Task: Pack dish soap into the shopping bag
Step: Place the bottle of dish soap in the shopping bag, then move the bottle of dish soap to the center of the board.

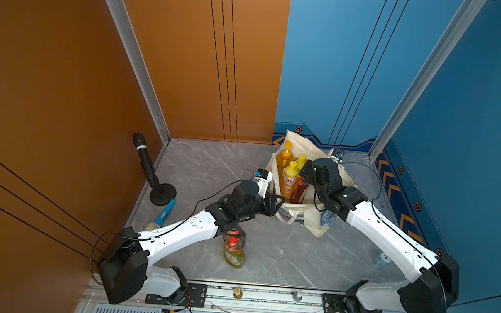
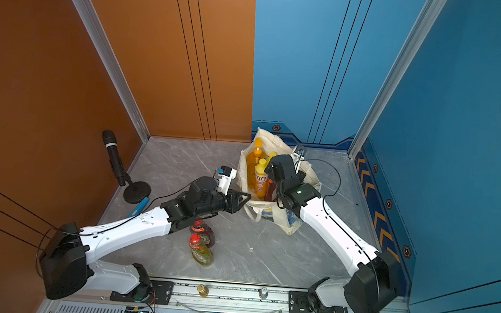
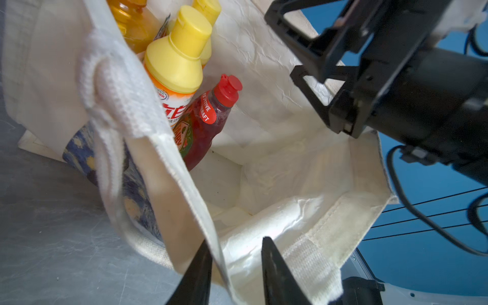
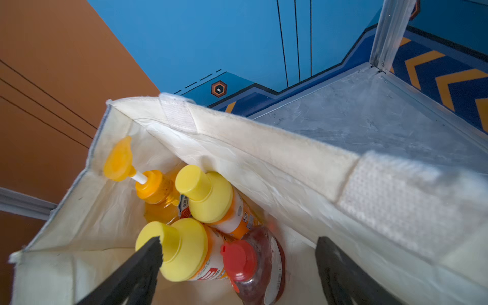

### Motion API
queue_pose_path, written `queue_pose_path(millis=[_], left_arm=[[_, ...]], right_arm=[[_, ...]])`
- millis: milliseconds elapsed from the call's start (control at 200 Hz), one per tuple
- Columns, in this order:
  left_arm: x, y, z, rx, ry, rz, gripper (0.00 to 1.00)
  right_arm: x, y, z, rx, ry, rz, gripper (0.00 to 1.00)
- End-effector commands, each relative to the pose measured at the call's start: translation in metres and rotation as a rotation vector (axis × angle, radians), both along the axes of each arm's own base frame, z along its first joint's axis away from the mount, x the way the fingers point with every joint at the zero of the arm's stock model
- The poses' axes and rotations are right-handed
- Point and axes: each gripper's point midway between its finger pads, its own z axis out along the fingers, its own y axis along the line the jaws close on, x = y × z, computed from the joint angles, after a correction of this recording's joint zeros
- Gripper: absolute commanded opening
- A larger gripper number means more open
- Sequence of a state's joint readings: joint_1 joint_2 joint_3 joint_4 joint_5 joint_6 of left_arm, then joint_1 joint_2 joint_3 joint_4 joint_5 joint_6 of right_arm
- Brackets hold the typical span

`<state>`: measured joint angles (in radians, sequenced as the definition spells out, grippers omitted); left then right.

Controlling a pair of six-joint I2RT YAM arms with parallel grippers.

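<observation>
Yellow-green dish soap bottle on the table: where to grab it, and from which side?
Probably the neck just under the red cap of the yellow-green dish soap bottle, coming down from the near side. It stands upright and is narrowest there. The dark red bottle crowds its far side, under the left arm.

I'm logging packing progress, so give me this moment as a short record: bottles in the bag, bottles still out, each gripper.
in shopping bag: pump bottle, two yellow-capped bottles, dark red bottle
on table: second dark red bottle, yellow-green bottle, both upright
left gripper: open, jaws either side of the bag's rim
right gripper: open, empty, over the bagged bottles
</observation>
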<state>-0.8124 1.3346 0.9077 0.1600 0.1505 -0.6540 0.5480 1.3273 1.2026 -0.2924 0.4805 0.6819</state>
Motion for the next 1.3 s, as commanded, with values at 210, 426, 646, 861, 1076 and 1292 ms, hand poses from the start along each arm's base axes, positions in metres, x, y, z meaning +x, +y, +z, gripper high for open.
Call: queue_pose_path(millis=[210, 426, 646, 861, 1076, 1292], left_arm=[[-0.008, 0.017, 0.037, 0.011, -0.083, 0.016, 0.57], [-0.017, 0.038, 0.063, 0.039, -0.143, 0.056, 0.84], [-0.031, 0.086, 0.075, 0.125, -0.195, 0.169, 0.98], [-0.043, 0.153, 0.071, 0.204, -0.235, 0.367, 0.98], [-0.055, 0.222, 0.055, 0.267, -0.259, 0.581, 0.98], [-0.061, 0.262, 0.030, 0.282, -0.232, 0.726, 0.98]], right_arm=[[-0.030, -0.016, 0.065, 0.154, -0.173, 0.193, 1.00], [-0.061, -0.036, 0.097, 0.163, -0.265, 0.204, 1.00], [-0.085, -0.033, 0.101, 0.137, -0.247, 0.285, 1.00], [-0.108, 0.004, 0.091, 0.011, -0.177, 0.428, 1.00], [-0.142, 0.079, 0.081, -0.273, -0.143, 0.612, 1.00], [-0.187, 0.172, 0.051, -0.520, -0.099, 0.860, 0.99]])
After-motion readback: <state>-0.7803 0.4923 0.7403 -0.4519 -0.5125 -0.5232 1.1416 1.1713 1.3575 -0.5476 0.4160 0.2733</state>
